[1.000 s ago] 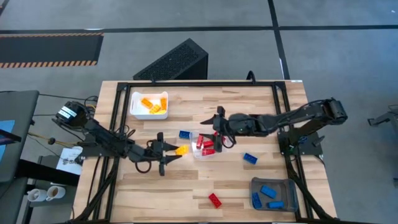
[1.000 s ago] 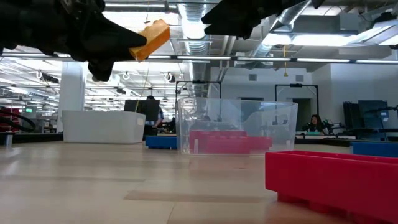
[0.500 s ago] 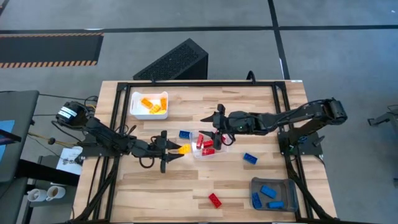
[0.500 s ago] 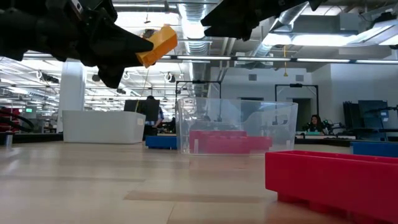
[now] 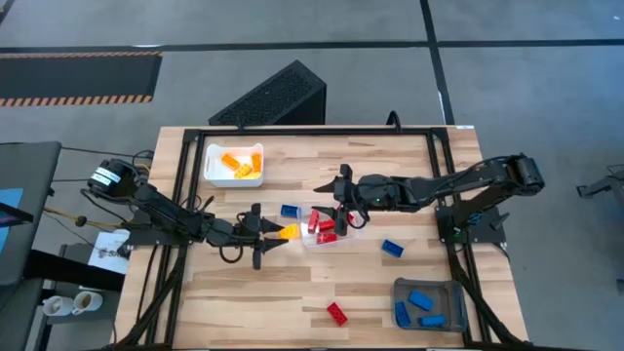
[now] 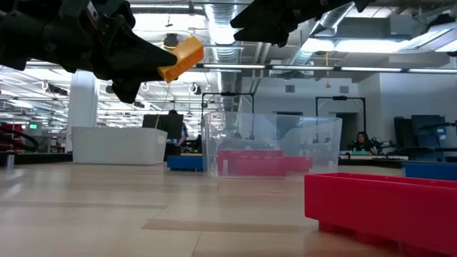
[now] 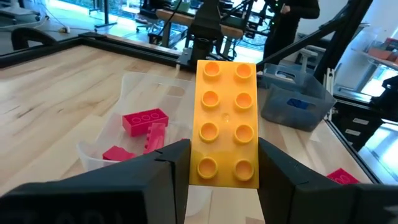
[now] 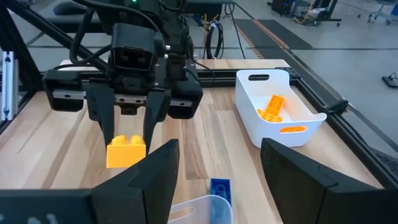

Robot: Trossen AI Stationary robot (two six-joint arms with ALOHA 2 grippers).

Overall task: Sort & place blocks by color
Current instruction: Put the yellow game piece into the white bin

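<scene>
My left gripper is shut on a yellow eight-stud block and carries it above the table, just left of the clear tray. That tray holds several red blocks. My right gripper hovers open over the clear tray's far side. More yellow blocks lie in the white tray, and blue ones lie in the grey tray. Loose on the table lie a blue block, another blue block and a red block. My left gripper pinches the yellow block between its two fingers, one on each long side near the block's rear end. The fingers come roughly level from the table's left and lie along the block. Lifted clear, the block sticks out ahead of the fingertips, studs up.
The white tray sits at the far left of the table and the grey tray at the near right corner. A black frame edges the table. Bare wood lies near and left of the clear tray. A black box stands beyond the far edge.
My left gripper has carried the yellow block a short way toward the table's right, closer to the clear tray, still shut on it and clear of the table.
</scene>
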